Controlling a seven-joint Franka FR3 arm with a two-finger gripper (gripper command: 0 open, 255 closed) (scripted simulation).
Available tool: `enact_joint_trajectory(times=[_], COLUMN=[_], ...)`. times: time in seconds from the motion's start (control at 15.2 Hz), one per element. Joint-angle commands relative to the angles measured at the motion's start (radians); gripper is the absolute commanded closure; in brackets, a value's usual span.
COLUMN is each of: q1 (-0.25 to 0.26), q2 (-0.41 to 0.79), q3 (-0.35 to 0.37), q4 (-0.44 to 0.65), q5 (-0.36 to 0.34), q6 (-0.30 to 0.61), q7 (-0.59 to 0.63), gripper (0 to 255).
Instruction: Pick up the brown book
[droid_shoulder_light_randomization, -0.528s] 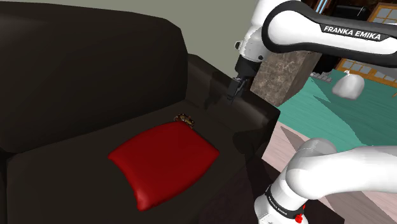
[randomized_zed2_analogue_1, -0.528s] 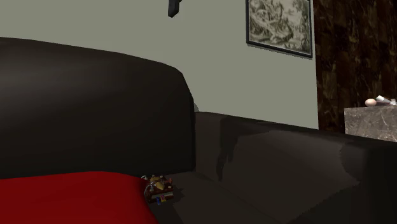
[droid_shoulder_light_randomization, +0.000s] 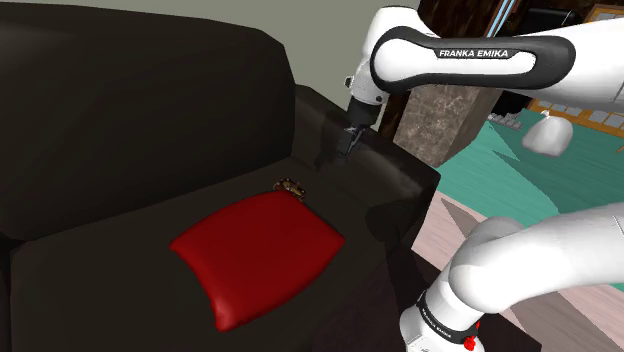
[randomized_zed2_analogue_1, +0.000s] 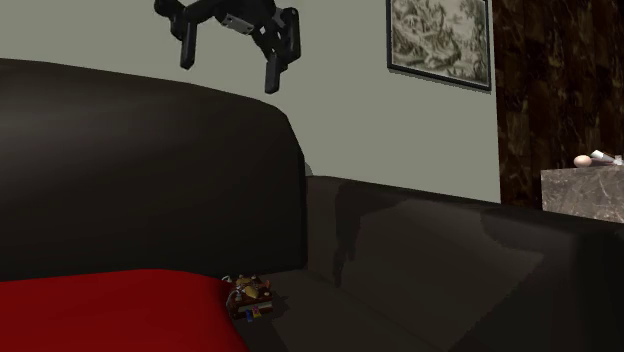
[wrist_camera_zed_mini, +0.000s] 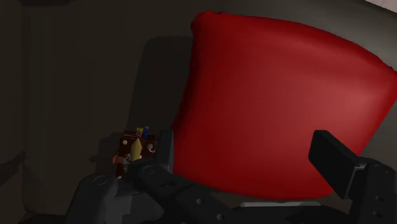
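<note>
The small brown book (droid_shoulder_light_randomization: 291, 186) lies on the dark sofa's seat, at the back corner of a red cushion (droid_shoulder_light_randomization: 260, 250). In the second exterior view the book (randomized_zed2_analogue_1: 250, 297) sits beside the cushion (randomized_zed2_analogue_1: 100, 310), close under the backrest. My gripper (randomized_zed2_analogue_1: 230, 75) hangs open high above it, level with the backrest's top, with nothing between its fingers. In the shoulder view the gripper (droid_shoulder_light_randomization: 347, 145) is over the armrest, to the right of the book. Seen from the wrist, the book (wrist_camera_zed_mini: 135, 148) lies just past one finger, beside the cushion (wrist_camera_zed_mini: 280, 102).
The dark sofa (droid_shoulder_light_randomization: 120, 110) has a tall backrest and a wide armrest (randomized_zed2_analogue_1: 440, 240). A stone-patterned block (randomized_zed2_analogue_1: 585, 190) with small items stands beyond the armrest. A framed picture (randomized_zed2_analogue_1: 440, 40) hangs on the wall. A teal rug (droid_shoulder_light_randomization: 500, 170) covers the floor.
The arm has swung towards the shoulder view's left and the gripper has come down, so both fingers now show in the second exterior view. Book and cushion have not moved.
</note>
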Motion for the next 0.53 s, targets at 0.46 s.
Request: enact_joint_trajectory(times=[0.46], q1=[-0.003], q2=[0.365], q3=[-0.035], q4=[0.138], q5=[-0.033], q6=[0.171], q7=[-0.129], gripper=[0])
